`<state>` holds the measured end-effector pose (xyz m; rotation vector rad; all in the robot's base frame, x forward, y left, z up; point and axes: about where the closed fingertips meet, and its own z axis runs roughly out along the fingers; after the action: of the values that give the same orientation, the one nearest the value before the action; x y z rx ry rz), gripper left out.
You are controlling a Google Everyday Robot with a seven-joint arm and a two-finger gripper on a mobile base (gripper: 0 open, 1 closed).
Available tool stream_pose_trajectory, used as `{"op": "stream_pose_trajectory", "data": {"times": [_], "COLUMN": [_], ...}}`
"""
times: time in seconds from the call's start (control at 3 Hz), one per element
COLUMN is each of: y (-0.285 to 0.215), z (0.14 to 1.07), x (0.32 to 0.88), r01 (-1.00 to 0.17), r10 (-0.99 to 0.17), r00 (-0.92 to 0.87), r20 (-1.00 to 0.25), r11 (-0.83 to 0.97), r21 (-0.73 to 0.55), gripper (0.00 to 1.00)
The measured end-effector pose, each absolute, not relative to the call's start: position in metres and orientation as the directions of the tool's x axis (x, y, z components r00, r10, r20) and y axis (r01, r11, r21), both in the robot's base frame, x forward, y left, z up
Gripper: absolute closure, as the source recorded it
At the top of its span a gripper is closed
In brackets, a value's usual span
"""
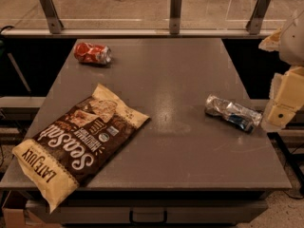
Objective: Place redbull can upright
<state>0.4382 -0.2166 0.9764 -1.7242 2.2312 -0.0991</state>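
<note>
The redbull can (232,113), silver and blue and dented, lies on its side on the grey table (180,75) near the right edge. My gripper (284,106) is at the right edge of the view, just right of the can and a little above the table's edge. Pale arm parts rise above it.
A red soda can (92,53) lies on its side at the far left of the table. A large brown and cream chip bag (78,144) lies at the front left. A railing with metal posts (175,11) runs behind the table.
</note>
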Motion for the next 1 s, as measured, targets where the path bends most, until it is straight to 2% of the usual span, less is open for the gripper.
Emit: {"op": "stream_pose_trajectory", "data": {"times": [0.33, 1.0], "y": [-0.217, -0.209], "z": [0.976, 0.945], "x": [0.438, 0.485], "r01": [-0.931, -0.902], "r10": [-0.953, -0.925], "r00": [-0.221, -0.29], "r20": [-0.207, -0.246], "r11": [0.27, 0.35], "r21": [-0.247, -0.253], "gripper": [0.0, 0.0]}}
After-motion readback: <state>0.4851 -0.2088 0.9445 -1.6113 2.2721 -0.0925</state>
